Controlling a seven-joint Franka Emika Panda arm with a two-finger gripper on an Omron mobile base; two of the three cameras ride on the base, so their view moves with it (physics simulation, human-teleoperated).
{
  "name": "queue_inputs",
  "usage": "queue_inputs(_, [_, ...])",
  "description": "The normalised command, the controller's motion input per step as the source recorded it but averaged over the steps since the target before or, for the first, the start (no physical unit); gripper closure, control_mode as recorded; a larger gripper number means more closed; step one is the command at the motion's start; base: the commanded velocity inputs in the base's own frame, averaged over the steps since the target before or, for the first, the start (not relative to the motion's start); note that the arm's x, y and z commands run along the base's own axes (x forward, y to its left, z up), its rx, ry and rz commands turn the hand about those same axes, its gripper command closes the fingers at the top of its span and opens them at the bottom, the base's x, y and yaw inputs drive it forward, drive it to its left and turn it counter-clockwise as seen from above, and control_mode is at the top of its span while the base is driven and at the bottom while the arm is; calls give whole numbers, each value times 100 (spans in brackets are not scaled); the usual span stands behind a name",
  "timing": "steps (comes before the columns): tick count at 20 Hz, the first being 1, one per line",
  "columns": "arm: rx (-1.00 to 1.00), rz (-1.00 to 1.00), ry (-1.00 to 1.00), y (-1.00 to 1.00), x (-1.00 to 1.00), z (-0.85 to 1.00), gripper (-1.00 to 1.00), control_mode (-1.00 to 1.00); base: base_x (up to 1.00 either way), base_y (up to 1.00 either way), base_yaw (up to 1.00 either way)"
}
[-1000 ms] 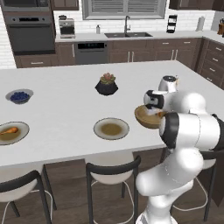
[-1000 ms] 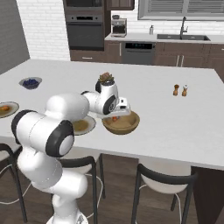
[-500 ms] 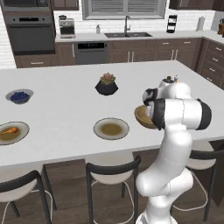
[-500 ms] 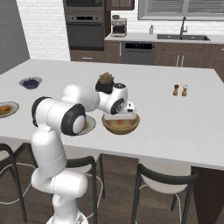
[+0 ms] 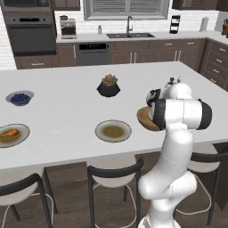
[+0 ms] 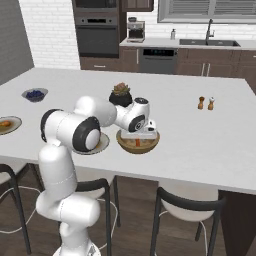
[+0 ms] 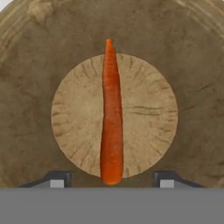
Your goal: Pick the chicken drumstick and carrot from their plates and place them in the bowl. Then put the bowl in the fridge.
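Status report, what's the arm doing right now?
Jaws open over the bowl. Carrot lies free on the bowl's floor. Drumstick waits on the far-left plate. Nothing in the way.

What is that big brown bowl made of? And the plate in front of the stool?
The bowl looks like wood with a dull finish: its round pale floor shows fine lines fanning out like grain, and the walls are streaky brown. The plate looks like glazed ceramic, maybe stoneware: smooth pale grey rim, olive-brown centre. Everything here is rendered, so that's only how they look.
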Motion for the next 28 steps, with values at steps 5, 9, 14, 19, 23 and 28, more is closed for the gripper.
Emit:
queue_inputs(5, [0, 0, 0, 11, 7, 47, -100, -100, 0, 0, 0])
queue_inputs(9, [0, 0, -9, 51, -73, 96, -100, -100, 0, 0, 0])
queue_inputs(14, [0, 0, -1, 93, -100, 25, -100, -100, 0, 0, 0])
queue_inputs(19, [-1, -6, 0, 100, -86, 0, -100, -100, 0, 0, 0])
queue_inputs(23, [0, -11, 0, 88, -19, -1, -100, -100, 0, 0, 0])
queue_inputs(28, [0, -4, 0, 39, -1, 0, -100, -100, 0, 0, 0])
